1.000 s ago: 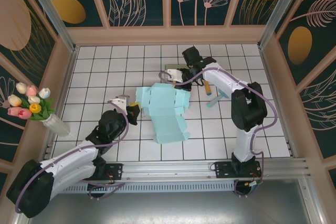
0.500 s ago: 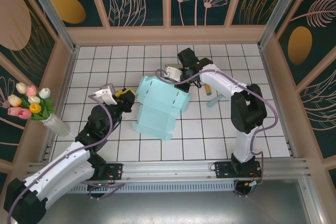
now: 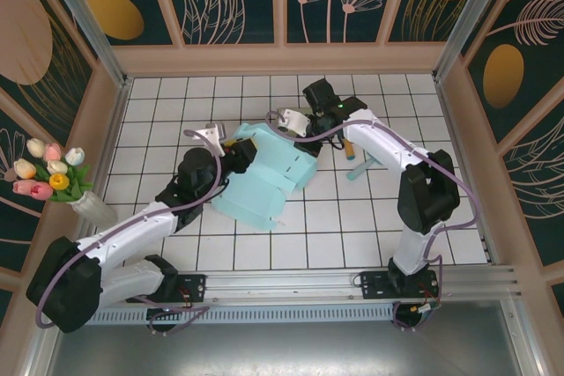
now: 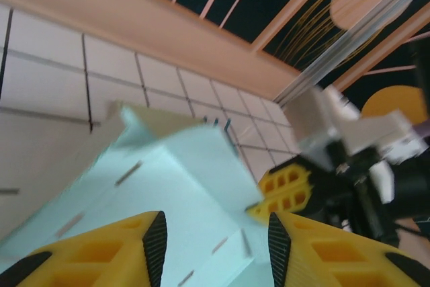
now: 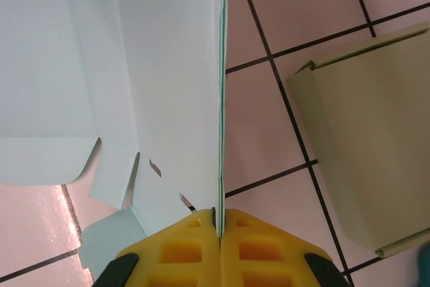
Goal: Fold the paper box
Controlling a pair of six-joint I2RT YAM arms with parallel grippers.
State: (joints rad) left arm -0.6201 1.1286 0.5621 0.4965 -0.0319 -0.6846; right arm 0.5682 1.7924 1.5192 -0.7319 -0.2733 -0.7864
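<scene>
The light blue paper box point(image 3: 263, 179) lies partly unfolded in the middle of the tiled floor, its far edge raised. My right gripper point(image 3: 296, 126) is shut on that far edge; in the right wrist view the thin sheet point(image 5: 161, 78) stands on edge, pinched in my right gripper point(image 5: 220, 223). At the box's left corner is my left gripper point(image 3: 239, 154). In the left wrist view my left gripper point(image 4: 215, 243) is open, its yellow fingers point(image 4: 127, 247) apart, with the blue panel point(image 4: 168, 179) just beyond them and nothing gripped.
An olive flat carton point(image 5: 373, 146) lies right of the pinched edge. An orange stick point(image 3: 350, 148) and a blue strip point(image 3: 365, 165) lie further right. A vase of tulips point(image 3: 55, 176) stands by the left wall. Wooden walls point(image 3: 282, 59) enclose the floor.
My left gripper has opened and swung up and right to the box's left corner. The right gripper, still shut, has turned and raised the box's far edge.
</scene>
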